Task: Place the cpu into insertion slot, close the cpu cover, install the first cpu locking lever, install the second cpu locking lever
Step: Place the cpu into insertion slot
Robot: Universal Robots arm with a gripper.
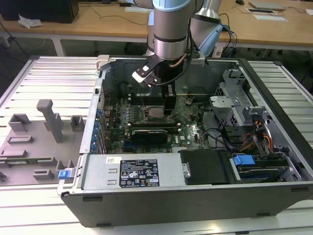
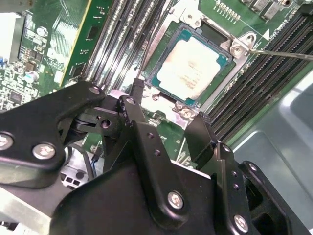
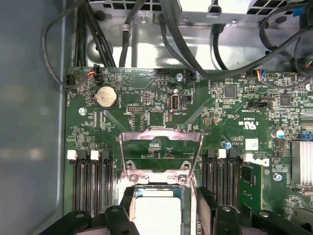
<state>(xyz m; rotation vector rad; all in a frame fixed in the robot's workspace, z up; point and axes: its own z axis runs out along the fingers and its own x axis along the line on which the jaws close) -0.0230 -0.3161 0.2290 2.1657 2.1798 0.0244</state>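
- Setting: slatted metal table [image 1: 44, 73], with wooden desks [image 1: 98, 22] behind it and a grey moulded tray [image 1: 34, 142] at the exterior view's left.
- Computer case [image 1: 195, 200]: lies on the table with its side open, and the green circuit board [image 3: 234, 98] is exposed inside.
- Arm: reaches down into the case from above, over the middle of the board.
- Gripper [image 2: 166, 104]: black, released, with its fingers [image 2: 198, 128] spread apart and nothing between them. It hangs just above the socket area.
- Cpu [image 2: 190, 66]: silver-grey square lying flat in the insertion slot [image 2: 160, 77]. Its edges sit inside the dark frame.
- Cpu cover [image 3: 161, 136]: silvery window frame, hinged up and standing off the slot, not closed. The board shows through its opening.
- Locking lever [image 2: 279, 53]: thin metal rod raised beside the slot, not latched down.
- Round coin battery [image 3: 106, 96]: on the board beyond the cover.
- Memory sockets [image 3: 90, 183]: long and black, flanking the slot on both sides.
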